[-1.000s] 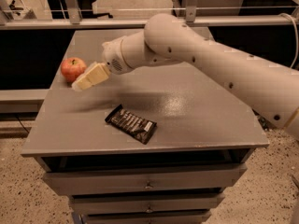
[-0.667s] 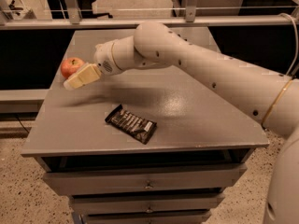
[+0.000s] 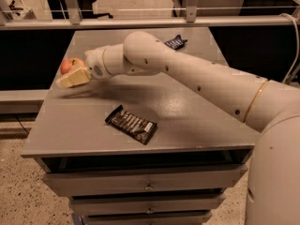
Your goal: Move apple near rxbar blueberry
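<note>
The apple (image 3: 69, 63), small and red-orange, sits near the left edge of the grey table (image 3: 197, 121). My gripper (image 3: 73, 75) is right at it, open. One cream finger (image 3: 72, 78) lies across the apple's near side and hides its lower part; the other finger is hidden. The rxbar blueberry (image 3: 176, 42), a small dark navy wrapper with white lettering, lies at the far side of the table, right of centre, well away from the apple. My arm (image 3: 187, 74) stretches across the table from the right.
A larger black-brown wrapper with pale stripes (image 3: 131, 124) lies near the table's front edge. A metal rail (image 3: 140, 22) runs behind the table. Drawers (image 3: 150, 184) sit under the tabletop. The table's left edge is just beyond the apple.
My gripper has moved left along the table and closed in on the apple. The apple has barely shifted. Both wrappers stay where they were.
</note>
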Action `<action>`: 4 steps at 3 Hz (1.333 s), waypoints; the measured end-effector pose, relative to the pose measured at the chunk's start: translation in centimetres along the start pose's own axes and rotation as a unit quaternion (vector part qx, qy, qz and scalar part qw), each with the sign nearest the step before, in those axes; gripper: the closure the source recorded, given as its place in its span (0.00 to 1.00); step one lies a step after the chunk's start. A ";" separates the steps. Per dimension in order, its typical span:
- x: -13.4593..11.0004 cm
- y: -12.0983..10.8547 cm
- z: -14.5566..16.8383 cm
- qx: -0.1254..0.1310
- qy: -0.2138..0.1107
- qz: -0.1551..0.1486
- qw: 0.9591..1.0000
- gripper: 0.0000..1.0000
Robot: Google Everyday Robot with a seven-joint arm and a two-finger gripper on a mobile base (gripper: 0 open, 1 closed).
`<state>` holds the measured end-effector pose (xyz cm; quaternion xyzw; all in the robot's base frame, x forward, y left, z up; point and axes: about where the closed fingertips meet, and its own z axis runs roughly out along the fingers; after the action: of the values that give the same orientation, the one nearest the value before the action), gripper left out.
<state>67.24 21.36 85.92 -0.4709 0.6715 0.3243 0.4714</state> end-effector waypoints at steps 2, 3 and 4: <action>0.3 -0.3 0.4 0.019 -0.015 0.013 1.000 0.65; 0.2 -1.6 -3.4 0.048 -0.004 0.003 0.999 0.88; -0.4 -5.0 -12.6 0.116 0.014 -0.012 0.993 1.00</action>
<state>67.83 8.67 90.72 -0.4253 0.7053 0.2319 0.5175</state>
